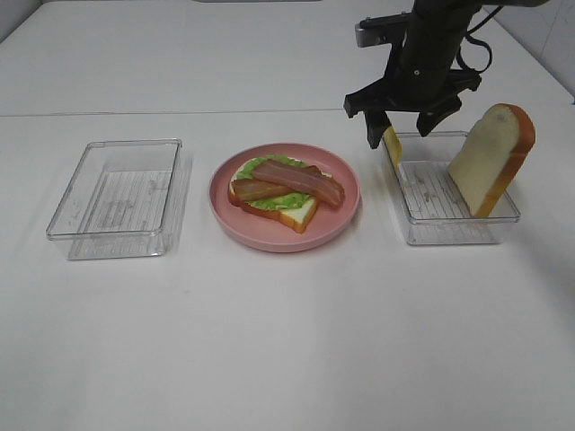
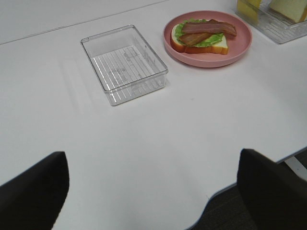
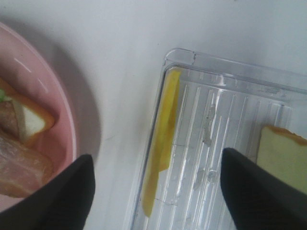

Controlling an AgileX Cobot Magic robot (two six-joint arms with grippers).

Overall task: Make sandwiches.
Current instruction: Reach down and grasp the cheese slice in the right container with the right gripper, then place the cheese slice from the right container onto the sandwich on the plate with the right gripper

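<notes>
On the pink plate [image 1: 286, 241] lies an open sandwich [image 1: 286, 187]: one white bread slice with crust, green lettuce and two brown bacon strips on top. It also shows in the left wrist view as the sandwich [image 2: 204, 34]. A thin yellow cheese slice [image 1: 393, 144] [image 3: 162, 143] stands on edge against the left wall of the right clear tray [image 1: 449, 235]. A thick bread slice [image 1: 492, 157] leans in that tray's right end. My right gripper [image 1: 402, 126] [image 3: 157, 155] hangs open over the tray's left end, its fingers straddling the cheese without touching it. My left gripper [image 2: 152, 163] is open and empty, back near the table's front edge.
An empty clear tray [image 1: 117, 199] [image 2: 123, 64] sits left of the plate. The white table [image 1: 287, 341] stretches bare toward the front. The table's front edge [image 2: 225, 191] shows in the left wrist view.
</notes>
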